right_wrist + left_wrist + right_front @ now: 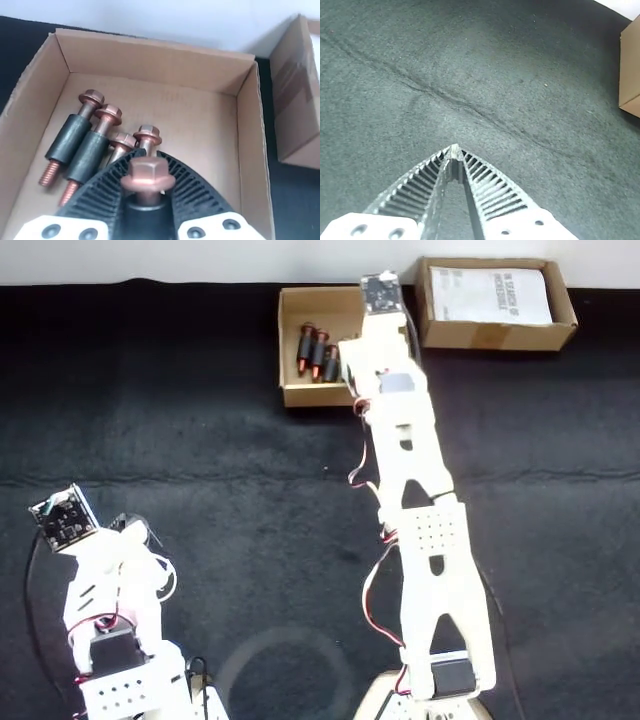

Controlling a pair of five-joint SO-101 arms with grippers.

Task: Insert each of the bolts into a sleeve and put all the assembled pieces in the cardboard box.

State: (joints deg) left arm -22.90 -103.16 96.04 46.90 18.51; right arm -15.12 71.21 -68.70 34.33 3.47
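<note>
Bolt (148,176) lengthwise in right hand (145,159), head outward

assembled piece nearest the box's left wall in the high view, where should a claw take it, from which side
Probably by its black sleeve, straight down from above: it lies flat on the cardboard box floor and the walls block a sideways approach. A neighbour lies close alongside, so that finger has little room.

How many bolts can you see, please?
5: four bolts lie side by side in the cardboard box; a fifth bolt, sleeved, sits in the right gripper over it. The gripper may hide more.
</note>
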